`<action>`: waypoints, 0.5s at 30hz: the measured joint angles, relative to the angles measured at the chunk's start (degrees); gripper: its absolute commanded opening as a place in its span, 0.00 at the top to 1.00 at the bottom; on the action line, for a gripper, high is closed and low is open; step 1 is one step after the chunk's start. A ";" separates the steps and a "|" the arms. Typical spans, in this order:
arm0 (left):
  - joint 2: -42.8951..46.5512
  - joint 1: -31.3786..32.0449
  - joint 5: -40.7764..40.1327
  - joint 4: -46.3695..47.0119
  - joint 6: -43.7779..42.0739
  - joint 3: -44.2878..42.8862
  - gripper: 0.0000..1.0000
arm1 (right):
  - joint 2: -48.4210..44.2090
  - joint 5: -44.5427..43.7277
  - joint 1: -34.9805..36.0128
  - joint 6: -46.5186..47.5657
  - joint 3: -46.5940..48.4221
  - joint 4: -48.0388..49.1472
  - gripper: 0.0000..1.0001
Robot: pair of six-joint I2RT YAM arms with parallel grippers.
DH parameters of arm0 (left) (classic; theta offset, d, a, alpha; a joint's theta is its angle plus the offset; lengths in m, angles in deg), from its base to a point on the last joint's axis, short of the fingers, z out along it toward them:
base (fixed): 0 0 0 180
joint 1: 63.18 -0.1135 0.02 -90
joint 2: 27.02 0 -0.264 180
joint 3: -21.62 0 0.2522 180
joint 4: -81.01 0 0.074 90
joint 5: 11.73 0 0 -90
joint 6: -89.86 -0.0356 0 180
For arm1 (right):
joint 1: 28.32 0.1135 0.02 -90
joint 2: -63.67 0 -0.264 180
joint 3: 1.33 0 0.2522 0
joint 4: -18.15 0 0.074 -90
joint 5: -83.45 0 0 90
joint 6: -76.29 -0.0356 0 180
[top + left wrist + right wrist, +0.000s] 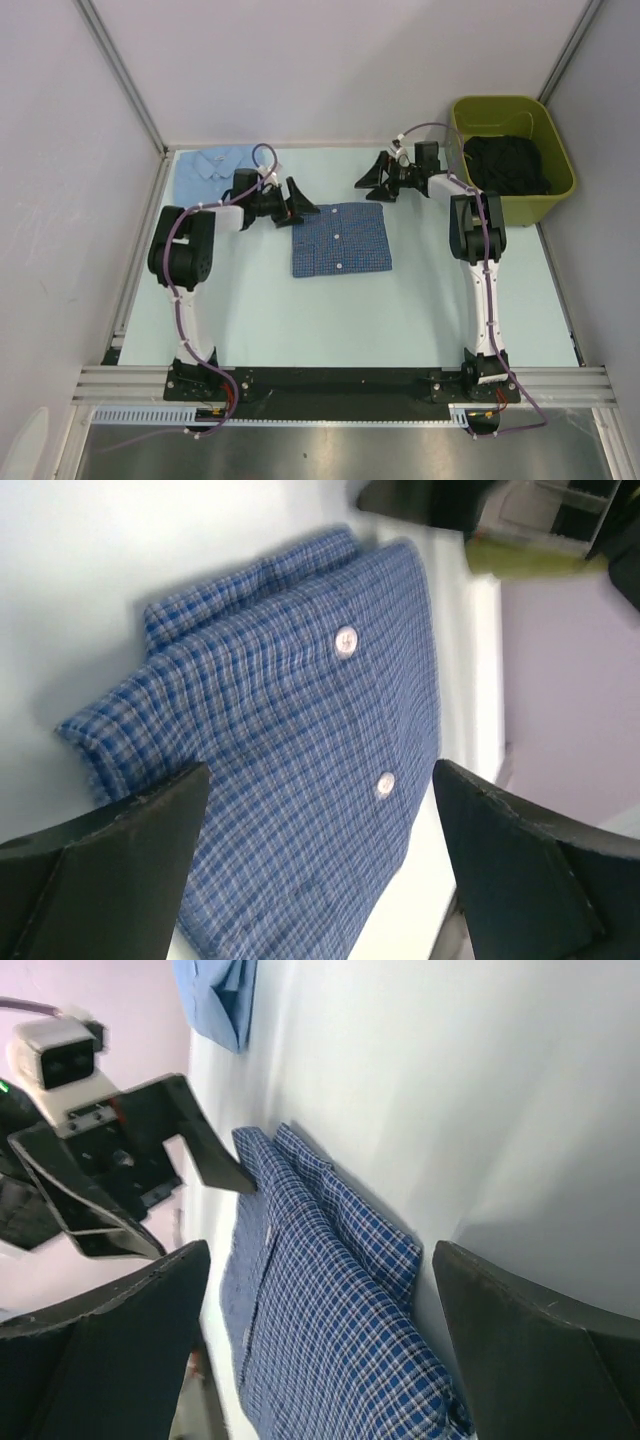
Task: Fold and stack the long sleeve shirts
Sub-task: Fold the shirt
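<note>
Top external shows the left jaws and right jaws apart and empty near the folded checked shirt (340, 238), where a shallow pinch could spill its folds before stacking on the pale blue shirt (210, 163).

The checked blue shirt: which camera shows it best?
Top external: the folded checked shirt lies almost entirely in view. Left wrist shows collar and two buttons close up, cropped; right wrist shows its collar end, cropped.

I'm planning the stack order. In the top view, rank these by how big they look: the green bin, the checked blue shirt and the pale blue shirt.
1. green bin
2. checked blue shirt
3. pale blue shirt; the left arm hides part of it, so its full size is unsure.
</note>
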State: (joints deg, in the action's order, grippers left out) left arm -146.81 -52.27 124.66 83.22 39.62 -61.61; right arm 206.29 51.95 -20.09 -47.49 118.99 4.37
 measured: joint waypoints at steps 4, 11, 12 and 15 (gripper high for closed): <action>1.64 -0.39 0.72 -14.91 -16.24 -6.58 0.00 | -1.27 -1.77 -0.11 10.08 3.15 -8.94 0.00; -10.12 0.35 2.36 -49.92 -53.96 -51.39 0.02 | -6.99 -5.25 -1.14 23.56 2.47 -23.12 0.00; -12.55 0.48 2.32 -52.46 -56.72 -57.07 0.02 | -7.76 -5.46 -1.38 24.52 1.90 -23.89 0.00; -19.43 1.29 1.84 -60.30 -64.32 -69.51 0.01 | -10.27 -6.51 -2.36 27.15 -0.26 -26.86 0.00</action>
State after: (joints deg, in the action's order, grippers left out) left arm -166.24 -50.98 126.49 22.91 -24.70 -131.12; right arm 196.02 45.44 -22.46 -20.35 118.73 -22.49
